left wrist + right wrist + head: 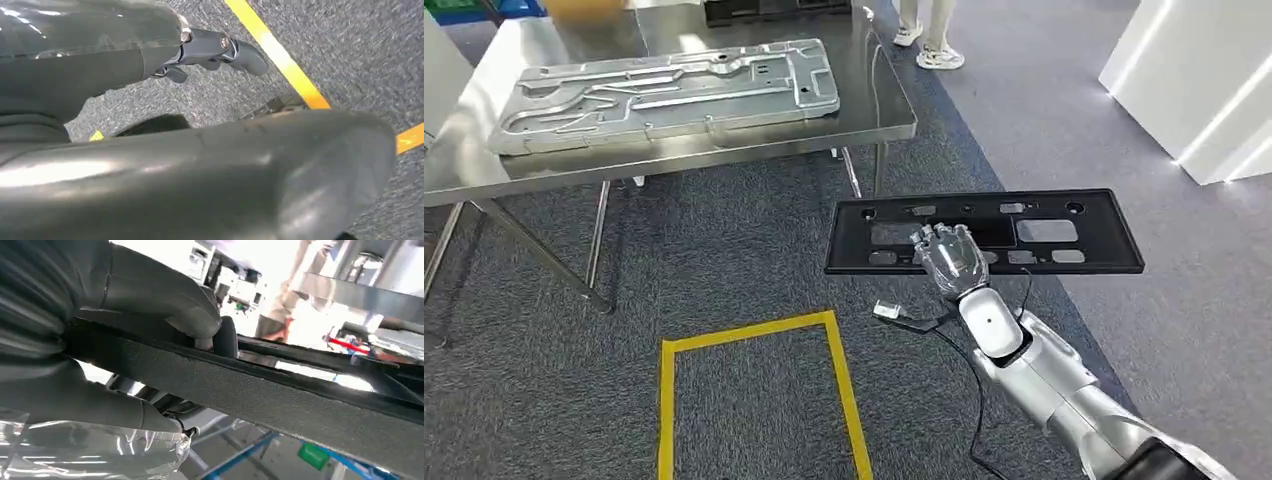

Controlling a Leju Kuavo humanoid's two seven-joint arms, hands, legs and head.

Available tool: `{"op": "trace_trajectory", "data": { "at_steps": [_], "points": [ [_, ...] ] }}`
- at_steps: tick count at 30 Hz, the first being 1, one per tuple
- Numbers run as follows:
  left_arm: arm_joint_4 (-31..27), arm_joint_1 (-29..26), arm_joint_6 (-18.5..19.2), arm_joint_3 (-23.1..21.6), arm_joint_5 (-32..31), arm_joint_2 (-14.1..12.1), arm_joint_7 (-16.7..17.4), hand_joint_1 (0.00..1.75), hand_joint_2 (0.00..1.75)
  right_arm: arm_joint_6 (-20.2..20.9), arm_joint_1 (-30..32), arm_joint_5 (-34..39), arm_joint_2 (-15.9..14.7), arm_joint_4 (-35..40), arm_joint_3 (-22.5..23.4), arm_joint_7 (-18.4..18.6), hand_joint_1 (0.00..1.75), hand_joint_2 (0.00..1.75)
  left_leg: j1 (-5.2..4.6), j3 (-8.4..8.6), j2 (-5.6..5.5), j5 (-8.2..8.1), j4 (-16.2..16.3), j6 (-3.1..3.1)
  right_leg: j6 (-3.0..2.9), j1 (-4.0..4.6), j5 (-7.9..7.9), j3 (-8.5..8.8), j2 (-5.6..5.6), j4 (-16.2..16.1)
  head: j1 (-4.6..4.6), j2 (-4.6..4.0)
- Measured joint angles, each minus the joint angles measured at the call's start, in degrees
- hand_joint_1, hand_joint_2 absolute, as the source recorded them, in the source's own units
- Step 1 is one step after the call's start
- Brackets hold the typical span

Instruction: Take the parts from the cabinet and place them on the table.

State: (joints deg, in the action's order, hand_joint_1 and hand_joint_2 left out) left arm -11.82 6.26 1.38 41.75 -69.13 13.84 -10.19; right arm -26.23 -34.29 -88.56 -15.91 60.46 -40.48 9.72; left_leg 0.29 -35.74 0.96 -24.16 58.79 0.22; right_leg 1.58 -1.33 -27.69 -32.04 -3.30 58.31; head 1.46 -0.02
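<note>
Your right hand [947, 255] grips the black panel [984, 235] at center-right — open carpet [724, 250] separates it from the table edge [674, 165] at upper left; I can't tell how the left hand's [210, 50] fingers lie

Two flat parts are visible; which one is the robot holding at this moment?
The black plastic panel, gripped by the right hand above the carpet. The silver metal plate lies flat on the steel table, untouched.

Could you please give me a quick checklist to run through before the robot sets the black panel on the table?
1. Right hand grips black panel: ok.
2. Panel held roughly level: ok.
3. Panel over the steel table: not ok, it is over carpet.
4. Free table surface beside the metal plate: cannot tell.
5. Person's feet beyond the table's far corner: cannot tell if clear.
6. Left hand holds nothing: ok.
</note>
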Motion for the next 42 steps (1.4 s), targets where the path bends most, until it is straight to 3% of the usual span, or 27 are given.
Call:
{"op": "trace_trajectory", "data": {
  "at_steps": [1,2,5,9,11,15,16,17,18,20,24,25,26,27,28,29,30,31,32,34,35,37,38,39,40,41,42],
  "points": [
    [0.0,-0.2,0.0,0.0,0.0,0.0,0.1,0.0,0.0,0.0,-0.2,0.0,0.1,-0.2,0.2,-0.7,1.75,1.75,0.33,0.12,-0.16,0.4,-0.3,0.06,-0.08,0.11,-0.19,0.0,-0.07,0.2,0.0,0.0],
    [0.0,-0.2,0.1,0.0,0.0,0.0,0.2,0.0,0.0,0.0,-0.2,0.0,0.2,-0.4,0.4,-1.6,1.75,1.75,0.19,0.14,-0.23,0.28,-0.2,-0.01,-0.67,0.03,0.05,0.1,0.02,-0.1,0.02,0.0],
    [0.0,-0.2,0.2,0.0,0.0,0.0,0.3,0.0,0.0,0.1,-0.4,0.9,0.6,-1.1,1.8,-4.9,1.75,1.75,0.02,0.04,-0.34,0.06,-0.2,0.44,-0.32,-0.08,0.17,0.43,-0.01,-0.7,0.0,0.0],
    [0.0,-0.2,0.6,0.0,0.0,0.0,-0.2,0.0,0.0,3.3,-0.6,10.1,1.4,-2.0,4.3,-12.7,1.75,1.75,-0.04,0.07,-0.32,-0.1,-0.2,0.95,0.16,-0.09,0.41,0.73,0.0,-1.3,0.0,0.0],
    [0.0,-0.2,0.9,0.0,-0.1,-0.1,-0.4,0.0,0.0,3.8,-0.7,10.4,1.7,-2.4,5.2,-13.1,1.75,1.75,-0.1,0.07,-0.32,-0.12,-0.2,1.01,0.63,-0.16,0.44,0.79,0.0,-1.4,0.0,0.0],
    [0.0,-0.2,1.7,0.0,-0.1,-0.2,-0.6,0.0,0.0,4.1,-1.2,8.7,2.0,-3.0,6.5,-12.0,1.75,1.75,-0.15,0.08,-0.32,-0.15,-0.1,1.08,0.9,-0.2,0.53,0.82,0.0,-1.5,0.0,0.0],
    [0.0,-0.1,1.9,0.0,-0.2,-0.3,-0.6,0.0,0.0,4.4,-1.2,8.7,2.0,-3.1,6.8,-12.5,1.75,1.75,-0.76,-0.31,-0.28,-0.68,0.2,1.61,1.66,-0.65,0.78,1.1,-0.07,-2.5,0.0,0.0],
    [0.0,-0.1,2.1,0.0,-0.3,-0.5,-0.6,0.0,0.0,4.9,-1.2,8.6,2.2,-3.2,7.0,-12.9,1.75,1.75,-0.42,-0.1,-0.47,-1.07,-1.2,2.59,2.45,-0.71,1.83,1.46,-0.23,-1.0,0.0,0.0],
    [0.0,-0.2,2.3,-0.1,-0.3,-0.6,-0.6,0.0,0.0,5.4,-1.2,8.5,2.2,-3.2,7.1,-13.1,1.75,1.75,-0.36,0.87,-0.41,-1.77,-2.1,2.67,3.0,-0.63,2.73,1.25,-0.13,-0.6,0.0,0.0],
    [0.0,-0.3,2.5,-0.2,-0.3,-0.6,-0.5,0.0,0.0,6.3,-1.5,8.2,2.1,-3.3,7.3,-13.4,1.75,1.75,-0.32,3.19,-0.99,-1.07,-3.4,3.36,2.66,-1.09,1.92,0.87,1.17,0.0,-0.04,0.0],
    [0.0,-0.2,2.6,-0.2,-0.3,-0.6,-0.5,0.0,0.0,6.4,-1.5,8.1,2.1,-3.2,7.3,-13.4,1.75,1.75,-0.13,3.37,-0.97,-1.06,-3.4,3.5,2.63,-1.05,1.53,0.5,1.7,0.4,-0.04,-0.02],
    [0.0,-0.1,2.8,-0.2,-0.4,-0.8,-0.4,0.0,0.0,7.5,-2.0,8.2,2.1,-3.2,7.4,-13.5,1.75,1.75,-0.17,3.87,-1.0,-1.29,-3.4,3.59,2.46,-0.96,-1.65,-3.07,2.85,6.0,-0.02,0.0],
    [0.0,0.0,2.9,-0.3,-0.5,-0.8,-0.4,0.0,0.0,9.0,-1.9,8.6,1.9,-3.3,7.5,-13.8,1.75,1.75,-0.2,4.41,-1.22,-1.83,-3.3,3.43,1.95,-0.98,-4.33,-8.4,3.27,14.2,-0.02,0.0],
    [0.0,-0.3,3.0,-0.3,-0.7,-1.0,-0.4,0.0,0.0,10.7,-2.3,9.5,1.3,-3.4,7.6,-14.3,1.75,1.75,0.14,5.64,-1.93,-2.85,-3.0,2.67,2.68,-1.34,-1.88,-10.48,3.25,13.7,-0.02,0.0],
    [0.0,-0.5,3.1,-0.3,-0.7,-1.0,-0.4,0.0,0.0,11.3,-3.1,10.1,1.0,-3.6,7.7,-14.6,1.75,1.75,0.46,6.42,-2.04,-3.64,-2.6,2.09,2.94,-1.62,0.31,-9.21,3.22,9.3,-0.02,0.0],
    [0.0,-0.5,3.1,-0.3,-0.8,-1.0,-0.4,0.0,0.0,11.8,-4.5,10.1,0.7,-3.9,7.7,-14.7,1.75,1.75,0.83,7.05,-2.08,-4.64,-1.9,1.4,3.63,-2.08,3.15,-7.61,3.15,4.2,-0.02,0.0],
    [0.0,-0.5,3.1,-0.3,-0.9,-1.1,-0.3,0.0,0.0,12.4,-6.1,10.1,0.5,-4.9,7.6,-14.8,1.75,1.75,0.74,6.73,-2.05,-5.85,-1.3,0.61,4.32,-2.68,7.59,-7.03,2.71,0.5,-0.02,0.0],
    [0.0,-0.3,3.1,-0.3,-0.9,-1.4,-0.2,0.0,0.0,12.8,-8.4,9.9,0.4,-6.5,7.5,-15.0,1.75,1.75,0.73,7.17,-2.02,-6.56,-0.6,0.16,3.29,-1.9,5.26,-7.38,2.52,0.8,-0.02,0.0],
    [0.0,-0.1,3.1,-0.3,-1.0,-1.4,-0.1,0.0,0.0,13.5,-10.5,9.7,0.4,-7.9,7.2,-15.5,1.75,1.75,0.4,6.82,-1.95,-6.96,-1.1,-0.41,1.9,-1.61,4.99,-7.42,2.93,1.3,0.07,0.0],
    [0.0,0.0,3.1,-0.4,-1.1,-1.5,-0.1,0.0,0.0,14.6,-14.6,9.5,0.4,-10.8,6.9,-16.7,1.75,1.75,0.63,7.86,-1.81,-6.56,-0.9,-1.06,0.74,-1.66,4.19,-7.1,3.04,1.3,0.02,0.0],
    [0.0,0.1,3.1,-0.4,-1.0,-1.6,0.0,0.0,0.0,15.1,-16.8,9.5,0.6,-12.3,6.6,-17.2,1.75,1.75,0.85,7.07,-1.8,-5.72,0.8,-1.31,0.18,-1.76,3.77,-6.24,3.1,1.3,0.04,0.0],
    [0.0,0.2,3.2,-0.4,-1.0,-1.6,0.1,0.0,0.0,15.7,-20.4,9.5,1.1,-15.0,5.6,-18.2,1.75,1.75,0.94,1.89,-1.32,-2.22,9.3,-1.67,-0.54,-1.51,2.63,-4.43,3.24,0.6,0.04,0.0],
    [0.0,0.2,3.2,-0.4,-1.0,-1.6,0.1,0.0,0.0,16.2,-21.5,9.5,1.5,-16.6,4.9,-18.9,1.75,1.75,0.94,-1.05,-1.3,-2.77,13.2,-1.74,-0.63,-1.34,1.94,-3.21,3.23,0.2,0.04,0.0],
    [0.0,0.0,3.2,-0.4,-1.0,-1.6,0.3,0.0,0.0,16.6,-22.0,9.6,2.0,-18.0,4.2,-19.5,1.75,1.75,0.85,-3.65,-1.3,-5.34,15.9,-1.72,-0.8,-1.12,1.1,-1.53,3.26,-0.5,0.02,0.0],
    [0.0,-0.2,3.2,-0.4,-1.0,-1.6,0.3,0.0,0.0,17.0,-22.2,9.7,2.5,-19.1,3.6,-20.1,1.75,1.75,0.73,-5.6,-1.3,-8.96,16.8,-1.61,-0.94,-0.88,0.21,0.27,3.25,-1.1,0.02,0.0],
    [0.0,-0.3,3.2,-0.4,-0.9,-1.6,0.4,0.0,0.0,17.3,-22.6,9.7,2.9,-20.0,3.0,-20.5,1.75,1.75,0.59,-6.97,-1.3,-12.21,16.1,-1.39,-1.03,-0.63,-0.74,2.05,3.26,-1.6,0.02,0.0],
    [0.0,-0.4,3.2,-0.4,-0.9,-1.6,0.4,0.0,0.0,17.7,-23.1,9.7,3.7,-21.2,2.1,-20.9,1.75,1.75,0.41,-7.82,-1.31,-14.15,14.0,-1.02,-1.09,-0.4,-1.76,3.84,3.33,-2.0,0.02,0.0]
  ]
}}
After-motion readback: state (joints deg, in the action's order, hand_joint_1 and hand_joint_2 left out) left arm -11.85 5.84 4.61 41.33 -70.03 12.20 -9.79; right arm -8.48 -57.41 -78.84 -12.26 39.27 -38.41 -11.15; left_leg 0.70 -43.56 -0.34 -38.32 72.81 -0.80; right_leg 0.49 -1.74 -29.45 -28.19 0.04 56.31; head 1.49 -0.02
